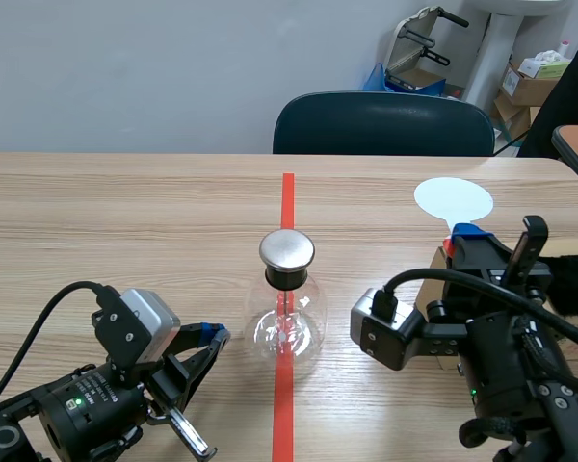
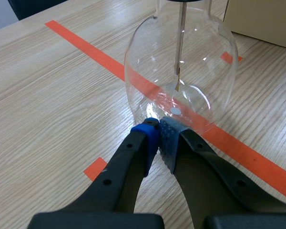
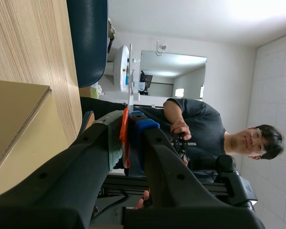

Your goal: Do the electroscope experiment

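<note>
Electroscope (image 1: 287, 308) stands mid-surface on the tape line. Left gripper (image 2: 158, 132) is closed and empty, tips right at the electroscope's base. Right gripper (image 3: 131, 131) is clamped on the white paddle (image 1: 453, 199), right of the electroscope. Likely next: ease the paddle toward the metal cap (image 1: 287, 250) without knocking the glass.

Pale wall (image 1: 125, 67); dark chair (image 1: 383, 123); wooden table (image 1: 96, 221).

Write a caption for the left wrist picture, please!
Shut left gripper poised before the glass electroscope flask standing on the orange tape line.
</note>
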